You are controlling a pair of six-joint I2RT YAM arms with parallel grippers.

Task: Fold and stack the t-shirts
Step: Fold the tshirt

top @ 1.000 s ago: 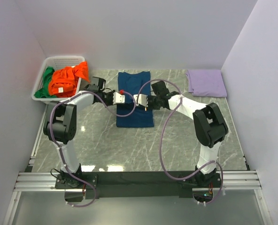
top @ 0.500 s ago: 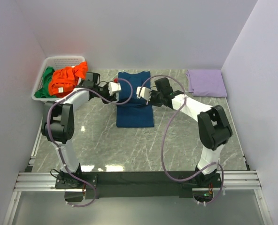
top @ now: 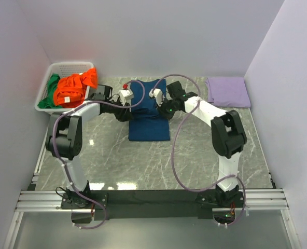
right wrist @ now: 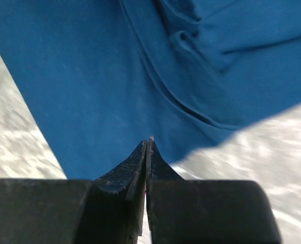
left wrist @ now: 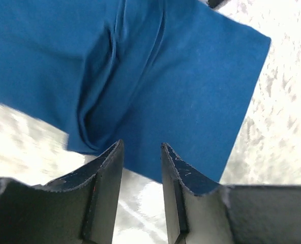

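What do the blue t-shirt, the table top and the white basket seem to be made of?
Blue t-shirt: soft matte cloth, perhaps cotton; it lies in loose creases and folds.
Table top: grey stone-look surface with white veins, polished, since it reflects light; whether it is real marble or laminate cannot be told.
Basket: white plastic, it seems, with moulded slots.

blue t-shirt (top: 149, 129): deep plain blue, brighter in the wrist views | orange t-shirt (top: 75, 85): vivid orange, small white patch, possibly a label | green t-shirt (top: 52, 85): solid green | basket (top: 73, 66): white, slotted | folded cloth (top: 227, 92): pale lilac | table (top: 143, 161): grey marble, white veining | cables (top: 175, 155): mauve | left arm (top: 77, 171), right arm (top: 209, 111): white, black joints
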